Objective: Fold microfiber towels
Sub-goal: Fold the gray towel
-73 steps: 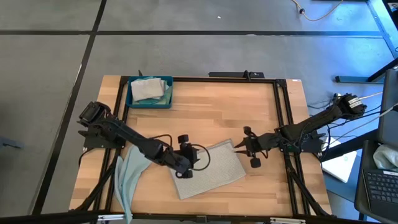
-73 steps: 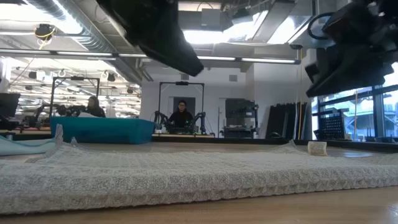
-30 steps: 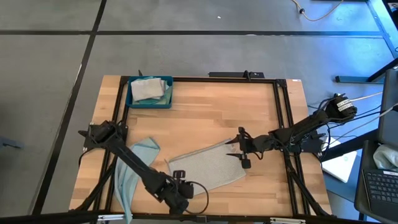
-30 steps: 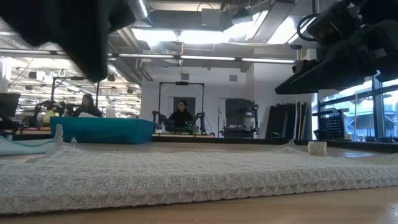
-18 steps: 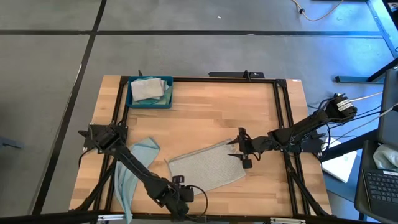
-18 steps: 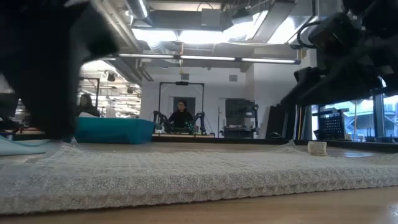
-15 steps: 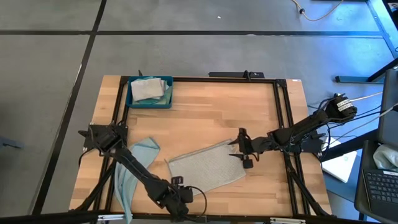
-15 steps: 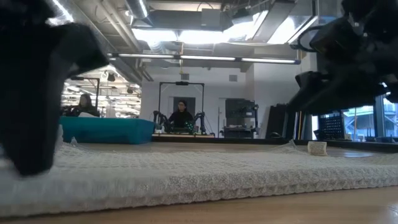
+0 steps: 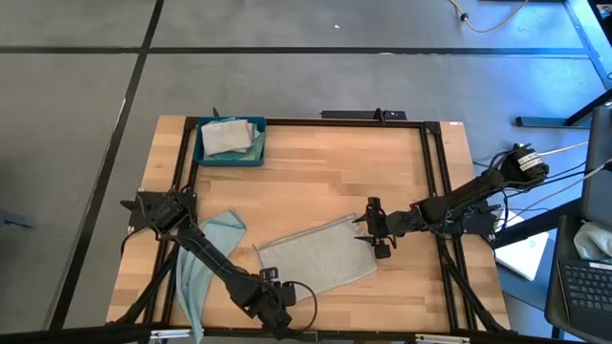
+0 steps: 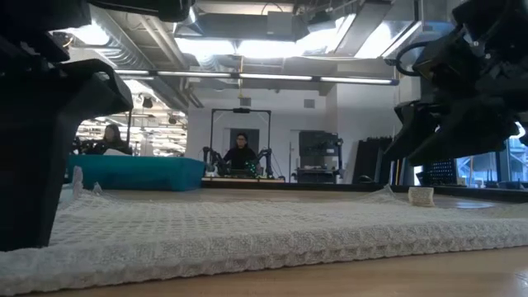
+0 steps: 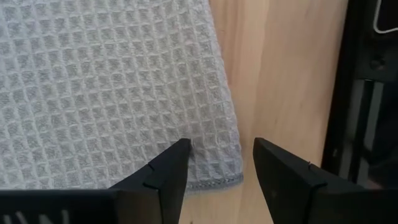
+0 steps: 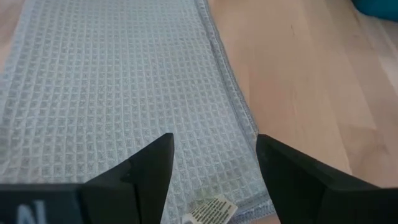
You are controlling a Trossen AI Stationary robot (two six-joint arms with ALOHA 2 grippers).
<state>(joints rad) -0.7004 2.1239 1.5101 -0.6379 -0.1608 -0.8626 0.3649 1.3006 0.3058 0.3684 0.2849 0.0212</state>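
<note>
The wooden worktop point(image 9: 316, 172) carries a light grey towel point(image 9: 318, 259) spread flat near its front middle, long axis tilted, running from the front left up toward the right arm. From above you see the whole cloth; the low view shows only its waffle weave stretching across, with a small label point(image 10: 421, 196) at the far right corner. A pale blue towel point(image 9: 196, 268) hangs over the left front edge, and the teal tray point(image 9: 229, 141) at the back left holds folded cloths point(image 9: 226, 137). The left jaws point(image 11: 217, 168) stand open over the grey towel's front corner, gripping nothing. The right jaws point(image 12: 214, 165) stand open over the opposite corner, empty. People point(image 10: 239, 154) sit in the room behind
</note>
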